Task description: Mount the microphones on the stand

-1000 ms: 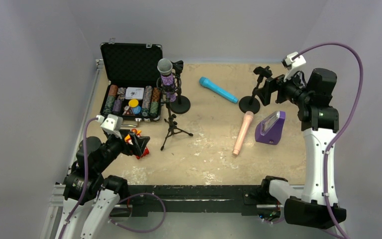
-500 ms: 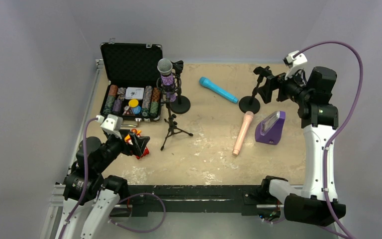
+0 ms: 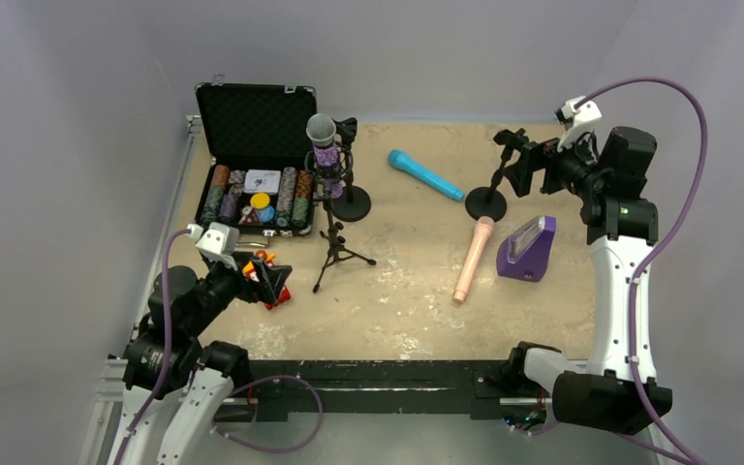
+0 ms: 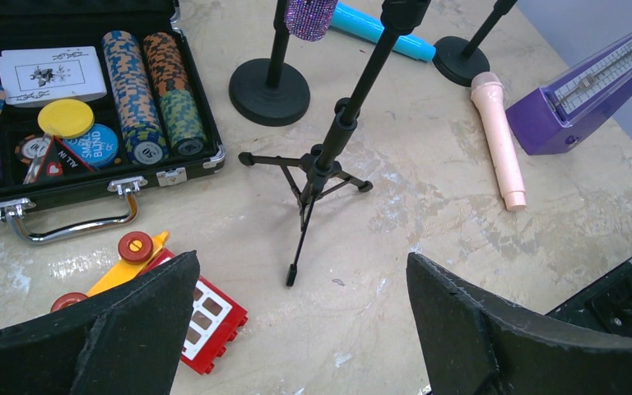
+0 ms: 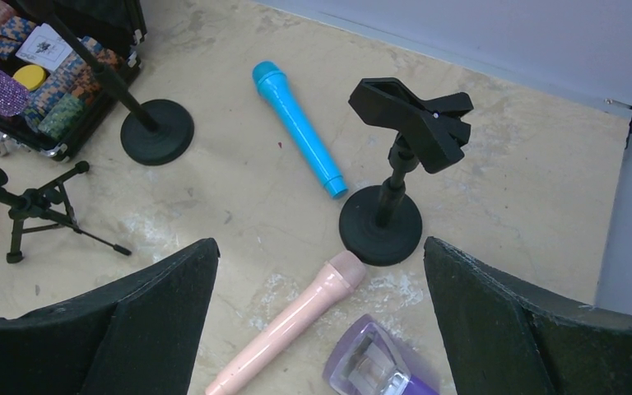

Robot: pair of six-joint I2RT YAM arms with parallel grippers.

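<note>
Jaws spread wide, the right pincer [image 5: 319,247] hangs over the empty clip stand [image 5: 381,222], seemingly to take hold of its top, with the pink microphone [image 5: 284,325] and blue microphone [image 5: 300,132] lying on the counter [image 5: 502,164] beside it.

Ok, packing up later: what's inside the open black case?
Rows of poker chips, a card deck, a yellow disc and a small-blind button. Whatever lies beneath them is covered.

Top view: high behind arm bases, looking down over whole table [image 3: 417,300]. Left wrist: low, near-left, facing far-right past tripod [image 4: 321,160]. Right wrist: raised far-right, looking down-left over clip stand [image 5: 393,185]. Wrist views share tripod, pink mic [image 4: 498,136], blue mic [image 5: 296,123].
</note>
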